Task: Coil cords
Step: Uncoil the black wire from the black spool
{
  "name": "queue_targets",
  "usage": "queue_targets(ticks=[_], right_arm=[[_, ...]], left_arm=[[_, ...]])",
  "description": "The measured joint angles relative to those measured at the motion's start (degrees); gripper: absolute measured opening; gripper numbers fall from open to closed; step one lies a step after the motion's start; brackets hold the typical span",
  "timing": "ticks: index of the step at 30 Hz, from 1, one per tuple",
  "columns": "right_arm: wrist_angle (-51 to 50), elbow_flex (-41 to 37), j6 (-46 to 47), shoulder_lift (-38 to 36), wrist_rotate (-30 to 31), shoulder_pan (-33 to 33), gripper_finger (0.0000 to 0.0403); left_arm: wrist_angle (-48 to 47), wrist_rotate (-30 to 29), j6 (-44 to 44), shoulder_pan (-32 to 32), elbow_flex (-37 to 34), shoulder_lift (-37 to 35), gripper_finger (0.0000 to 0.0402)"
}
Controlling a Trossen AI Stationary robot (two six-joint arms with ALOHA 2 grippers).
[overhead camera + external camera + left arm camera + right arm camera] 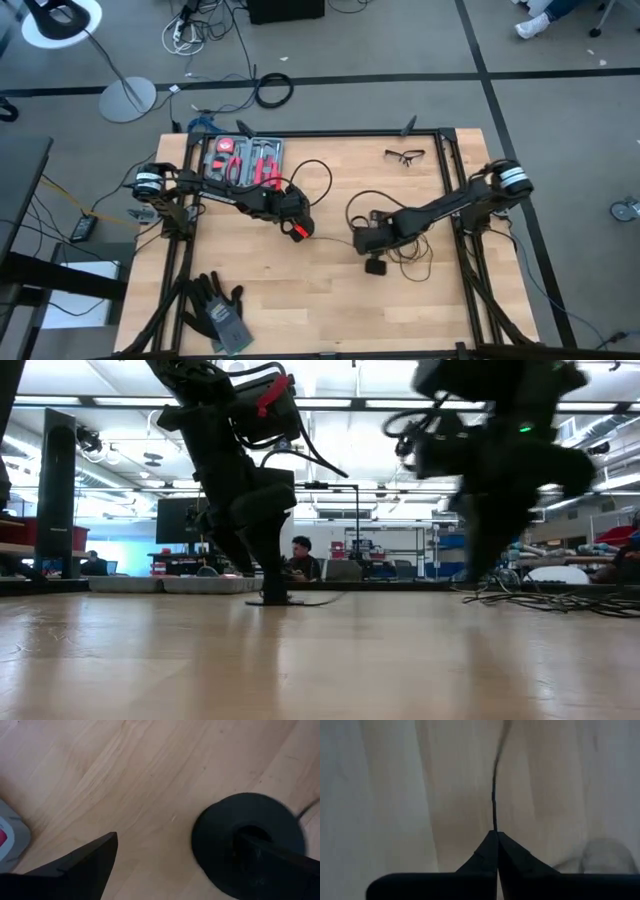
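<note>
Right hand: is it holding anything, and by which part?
Yes. The right hand is shut on the thin black cord, pinching it along its length, not at the puck.

In the low view the right arm [500,460] is smeared by motion blur. In the left wrist view the puck [235,830] is partly covered at 4 o'clock by one finger [280,865], both cut off by the picture's edge.
</note>
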Motion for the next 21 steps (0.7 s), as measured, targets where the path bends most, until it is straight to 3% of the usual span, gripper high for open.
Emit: queue_targets(ticks=[14,21], right_arm=[[-25.3,0.0,15.5,-4.2,0.9,3.9,0.0001],[-21.2,0.0,16.7,-4.2,7.5,4.5,0.0013]], left_arm=[[-1.2,-0.1,-0.8,0.0,0.0,-0.1,0.0400],[-0.9,-0.2,-0.9,0.0,0.0,0.0,0.0400]])
